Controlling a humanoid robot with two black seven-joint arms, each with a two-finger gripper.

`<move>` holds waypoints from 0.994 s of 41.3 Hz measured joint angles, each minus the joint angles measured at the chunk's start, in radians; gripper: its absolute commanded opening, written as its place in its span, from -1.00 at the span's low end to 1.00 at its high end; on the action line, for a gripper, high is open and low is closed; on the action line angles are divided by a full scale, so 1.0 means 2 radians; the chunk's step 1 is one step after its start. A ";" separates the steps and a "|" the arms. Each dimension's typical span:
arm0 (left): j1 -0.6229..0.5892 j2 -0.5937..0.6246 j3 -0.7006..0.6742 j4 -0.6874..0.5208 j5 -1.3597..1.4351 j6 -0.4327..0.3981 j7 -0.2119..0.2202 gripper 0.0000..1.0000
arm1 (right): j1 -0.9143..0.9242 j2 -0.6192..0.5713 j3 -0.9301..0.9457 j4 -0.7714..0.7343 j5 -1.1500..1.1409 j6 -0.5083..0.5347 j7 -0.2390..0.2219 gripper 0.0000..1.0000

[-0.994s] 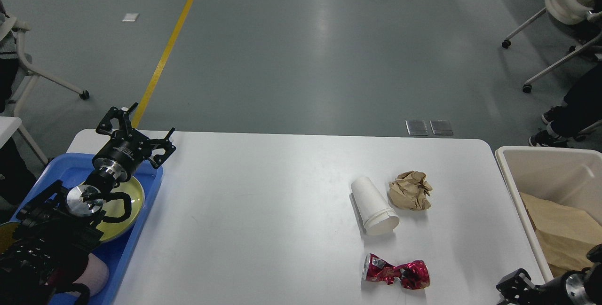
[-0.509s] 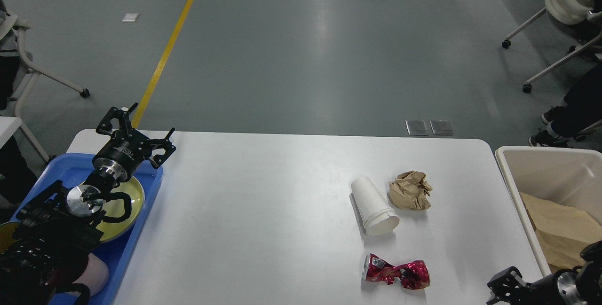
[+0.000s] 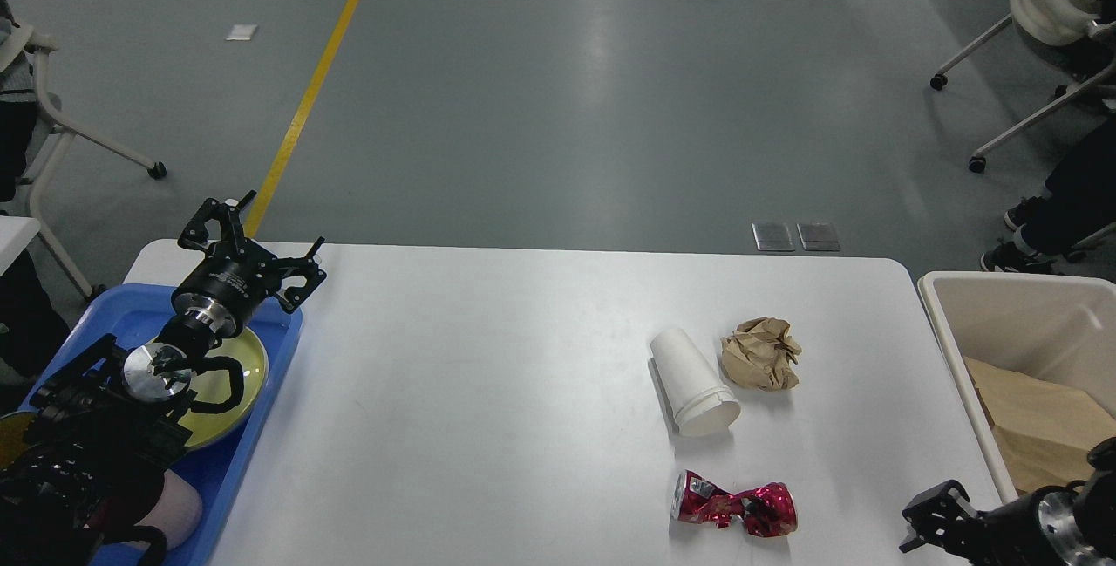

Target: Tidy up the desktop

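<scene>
At the far left of the frame a blue tray (image 3: 261, 392) overlaps the edge of the desktop (image 3: 488, 392), the broad white surface that fills the lower middle of the picture, and holds a yellow-green plate (image 3: 235, 374). The left gripper (image 3: 253, 243) hangs above the tray's upper corner, its jaws spread wide and holding nothing. Right of centre on the surface lie three bits of litter. A white paper cup (image 3: 693, 383) is on its side with its mouth toward the lower edge; it looks light and easily crushed, likely to roll, so a gentle pinch across the body near the rim seems best. Just beside it, upper right, sits a crumpled brown paper ball (image 3: 761, 353), soft and nearly weightless, graspable anywhere. Below the cup lies a crushed red can (image 3: 734, 507), light, stiff, perhaps sharp at its folds; the narrowed waist offers the surest hold. Its printing is too small to read, and no other writing is legible. At the right edge stands a beige bin (image 3: 959, 348) with brown paper inside. The right gripper (image 3: 931, 522) shows in the lower right corner; how far its jaws are open I cannot tell.
</scene>
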 measured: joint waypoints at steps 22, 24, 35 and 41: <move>0.000 0.000 0.000 0.000 0.000 0.000 0.000 1.00 | 0.037 -0.002 -0.033 0.000 -0.001 0.020 -0.002 0.92; 0.000 0.000 0.000 0.000 0.000 0.000 0.000 1.00 | 0.038 -0.002 -0.038 0.000 -0.001 0.022 -0.002 0.92; 0.000 0.000 0.000 0.000 0.000 0.000 0.000 1.00 | 0.046 -0.002 -0.053 0.000 0.001 0.057 -0.003 0.94; 0.000 0.000 0.000 0.000 0.000 0.000 0.000 1.00 | 0.044 0.001 -0.052 0.000 0.015 0.062 -0.004 0.94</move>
